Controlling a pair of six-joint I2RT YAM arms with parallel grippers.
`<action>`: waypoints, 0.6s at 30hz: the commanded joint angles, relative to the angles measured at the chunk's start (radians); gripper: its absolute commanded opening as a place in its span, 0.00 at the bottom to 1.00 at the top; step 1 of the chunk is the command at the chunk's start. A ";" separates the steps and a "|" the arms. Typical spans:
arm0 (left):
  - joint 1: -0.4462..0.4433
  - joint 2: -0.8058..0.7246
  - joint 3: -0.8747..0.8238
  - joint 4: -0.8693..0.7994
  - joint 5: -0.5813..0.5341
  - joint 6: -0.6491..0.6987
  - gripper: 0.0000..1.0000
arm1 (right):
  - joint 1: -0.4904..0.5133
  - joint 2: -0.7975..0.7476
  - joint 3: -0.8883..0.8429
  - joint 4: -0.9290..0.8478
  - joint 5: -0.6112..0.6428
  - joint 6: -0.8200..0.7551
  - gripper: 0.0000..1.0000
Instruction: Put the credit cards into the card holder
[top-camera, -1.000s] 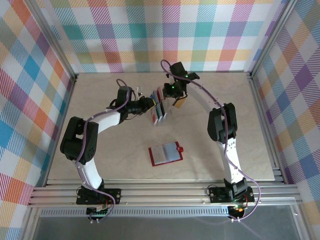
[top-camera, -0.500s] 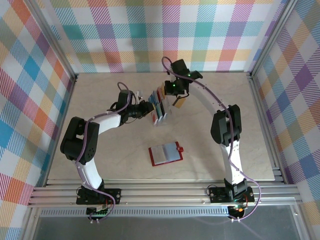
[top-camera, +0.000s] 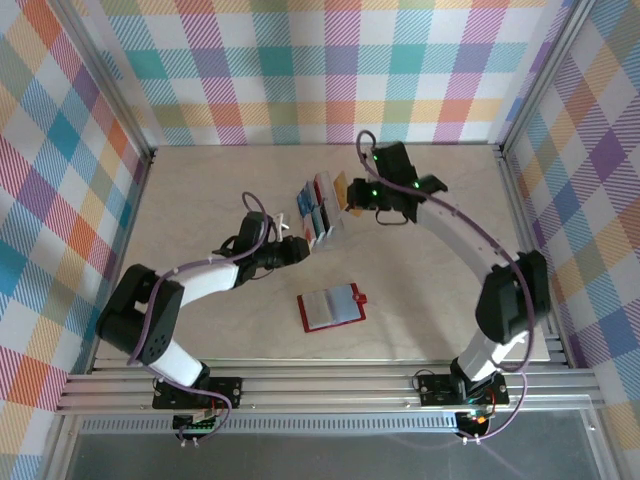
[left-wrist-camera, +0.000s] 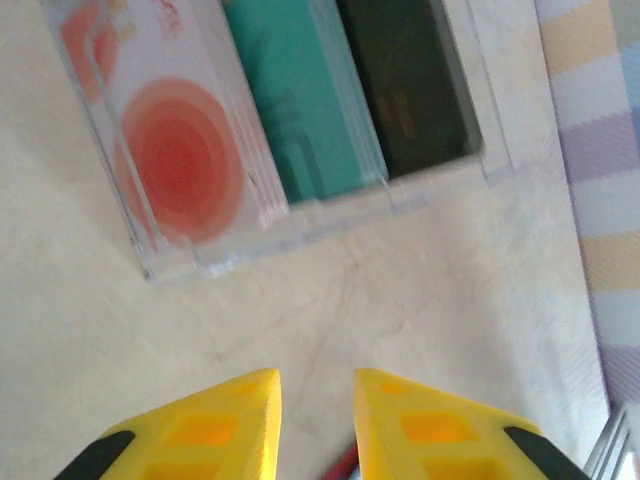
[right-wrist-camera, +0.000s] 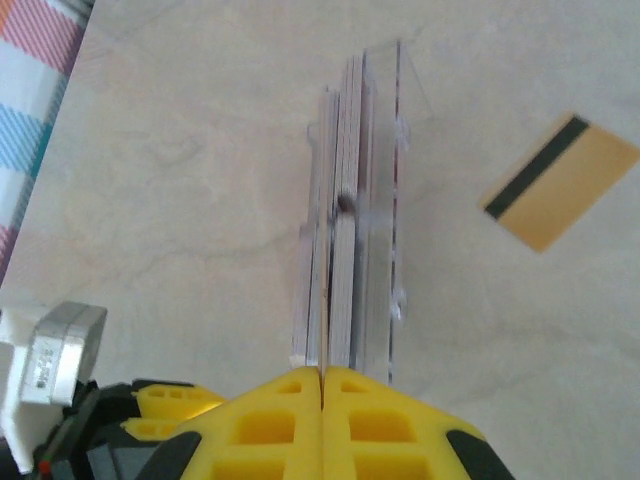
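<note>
Right pincer (right-wrist-camera: 322, 374), pressed together, has upright credit cards (right-wrist-camera: 345, 280) directly ahead; left pincer (left-wrist-camera: 316, 380) slightly spread.

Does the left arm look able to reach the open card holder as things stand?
Probably yes: the left gripper sits by the rack, with bare table between it and the card holder.

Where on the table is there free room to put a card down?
Free: the table between the card holder and the right arm; also the far left corner. Crowded: around the clear rack, with the left gripper and right gripper close to it.
</note>
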 joint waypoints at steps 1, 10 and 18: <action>-0.049 -0.091 -0.081 -0.028 -0.113 0.081 0.27 | 0.015 -0.136 -0.232 0.134 -0.062 0.086 0.00; -0.144 -0.216 -0.240 -0.018 -0.233 0.121 0.30 | 0.112 -0.528 -0.732 0.290 -0.092 0.233 0.00; -0.188 -0.128 -0.253 0.026 -0.263 0.124 0.28 | 0.225 -0.580 -0.921 0.364 -0.118 0.306 0.00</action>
